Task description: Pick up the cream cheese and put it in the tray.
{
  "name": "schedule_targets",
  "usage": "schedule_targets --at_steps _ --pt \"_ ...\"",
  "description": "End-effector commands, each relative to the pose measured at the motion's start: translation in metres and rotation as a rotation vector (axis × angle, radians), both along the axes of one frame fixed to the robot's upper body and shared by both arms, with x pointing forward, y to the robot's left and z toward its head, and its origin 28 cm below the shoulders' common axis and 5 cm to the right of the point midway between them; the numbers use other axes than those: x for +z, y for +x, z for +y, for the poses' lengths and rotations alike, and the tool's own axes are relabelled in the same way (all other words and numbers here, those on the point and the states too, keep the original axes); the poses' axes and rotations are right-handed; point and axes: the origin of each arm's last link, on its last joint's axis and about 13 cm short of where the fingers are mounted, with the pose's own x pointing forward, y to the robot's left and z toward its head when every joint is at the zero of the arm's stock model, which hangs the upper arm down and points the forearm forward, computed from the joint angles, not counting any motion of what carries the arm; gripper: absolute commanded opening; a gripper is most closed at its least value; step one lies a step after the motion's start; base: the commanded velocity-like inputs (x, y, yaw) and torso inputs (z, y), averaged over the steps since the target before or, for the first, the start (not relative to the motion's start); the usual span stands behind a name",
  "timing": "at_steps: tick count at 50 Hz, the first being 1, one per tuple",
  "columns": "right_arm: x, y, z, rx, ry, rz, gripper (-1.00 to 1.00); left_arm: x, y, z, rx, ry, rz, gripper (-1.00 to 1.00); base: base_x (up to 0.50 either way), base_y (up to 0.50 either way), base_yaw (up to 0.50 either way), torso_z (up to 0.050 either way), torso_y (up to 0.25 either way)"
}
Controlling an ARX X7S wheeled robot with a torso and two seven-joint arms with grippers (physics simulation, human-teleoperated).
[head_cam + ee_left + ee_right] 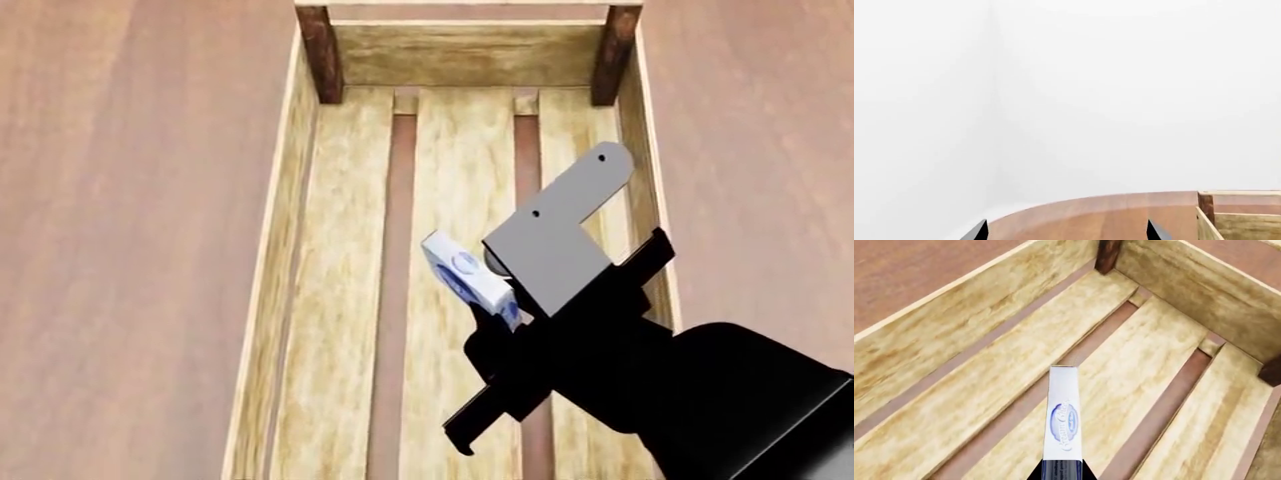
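My right gripper is shut on the cream cheese, a small flat white-and-pale-blue box with a blue oval logo. It holds the box on edge above the middle floor plank of the tray, a light-wood slatted crate with dark corner posts. In the right wrist view the cream cheese sticks out from between the right gripper's dark tips, over the tray's planks. I cannot tell whether the box touches the floor. My left gripper is open with nothing between its tips, well away from the corner of the tray.
The tray stands on a brown wooden table. The left wrist view shows the table's curved edge with white walls behind it. A grey bracket on my right arm covers part of the tray's right side.
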Motion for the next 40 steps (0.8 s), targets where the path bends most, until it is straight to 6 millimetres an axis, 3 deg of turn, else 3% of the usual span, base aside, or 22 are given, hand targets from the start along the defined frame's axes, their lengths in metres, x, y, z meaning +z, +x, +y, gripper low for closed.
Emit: schedule_targets --at_steps 1,40 --pt "0.0034 0.0018 0.0013 0.006 0.000 -0.019 -1.00 0.0004 -0.0002 0.0003 0.002 -0.001 -0.001 1.00 0.00 0.00 0.00 0.000 -0.062" --pt "0.0036 0.0046 0.0093 0.029 0.002 -0.024 -1.00 0.0004 0.0009 0.0007 0.003 -0.001 -0.003 1.00 0.00 0.00 0.00 0.000 -0.062"
